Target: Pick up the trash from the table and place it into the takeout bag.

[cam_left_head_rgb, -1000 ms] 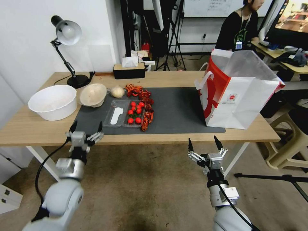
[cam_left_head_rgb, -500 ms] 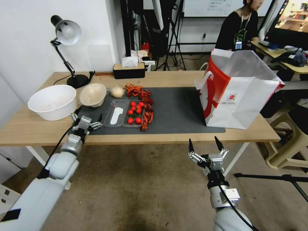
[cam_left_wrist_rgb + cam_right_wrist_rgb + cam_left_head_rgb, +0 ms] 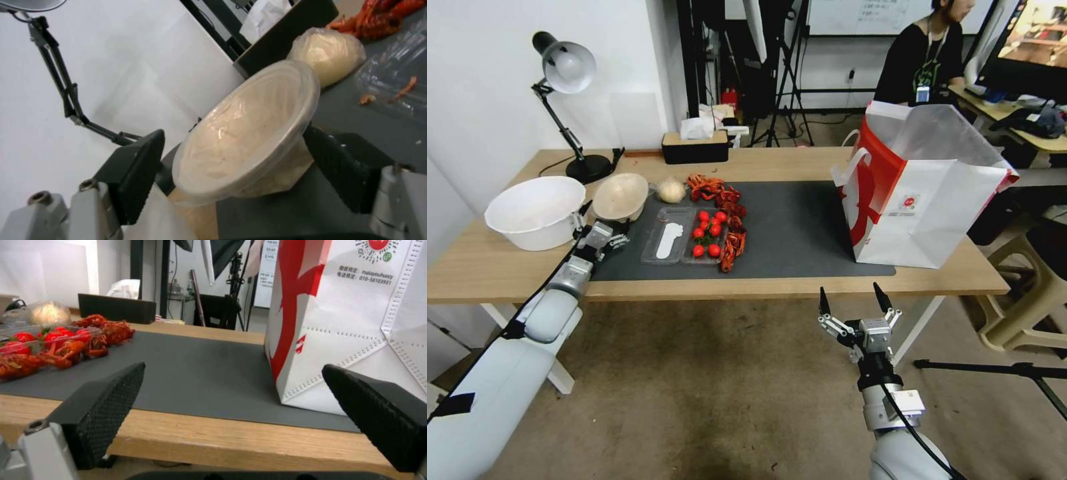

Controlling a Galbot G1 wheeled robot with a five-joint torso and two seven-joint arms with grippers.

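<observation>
At the left of the head view, your left gripper [image 3: 599,229] sits spread wide around the beige bowl [image 3: 620,196], one finger either side of it. The bowl looks light, thin-walled and easily crushed, so pinch its rim gently. Lower centre, your right gripper [image 3: 854,303] hangs open in front of the table [image 3: 800,287]. The takeout bag [image 3: 924,193] stands at right.

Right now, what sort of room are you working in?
Probably an office or lab set up for recording: a long light-wood table with a black desk lamp, black camera tripods behind it, and a large computer monitor on a neighbouring desk.
</observation>
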